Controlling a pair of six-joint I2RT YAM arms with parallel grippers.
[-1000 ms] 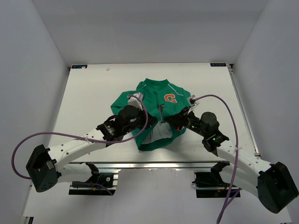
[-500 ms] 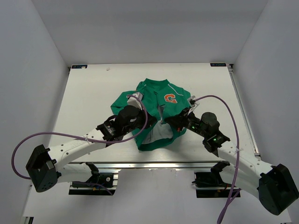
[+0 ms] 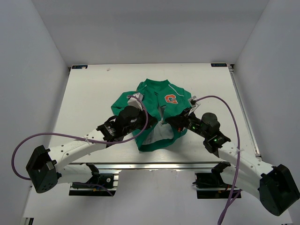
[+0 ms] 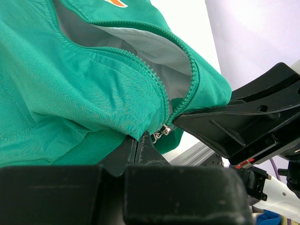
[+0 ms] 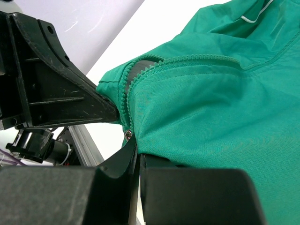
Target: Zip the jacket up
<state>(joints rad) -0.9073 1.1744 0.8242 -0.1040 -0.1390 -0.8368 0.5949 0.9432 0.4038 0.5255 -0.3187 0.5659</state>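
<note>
The green jacket (image 3: 157, 105) with an orange "G" lies mid-table, collar at the far side. Its lower front gapes and shows grey lining (image 3: 159, 134). My left gripper (image 3: 151, 125) comes in from the left and is shut on the jacket's edge (image 4: 117, 112) at the zip's bottom end. The metal slider (image 4: 162, 131) hangs just beside its fingertips (image 4: 140, 143). My right gripper (image 3: 168, 123) faces it from the right, shut on the opposite front edge (image 5: 197, 117), with a small metal zip end (image 5: 127, 135) at its tip. The two grippers almost touch. The zip teeth (image 4: 154, 79) stand apart above them.
The white table (image 3: 93, 93) is boxed in by grey walls at the left, right and back. A metal rail (image 3: 154, 165) runs along the near edge. Purple cables (image 3: 225, 105) loop off both arms, the right one arching beside the jacket.
</note>
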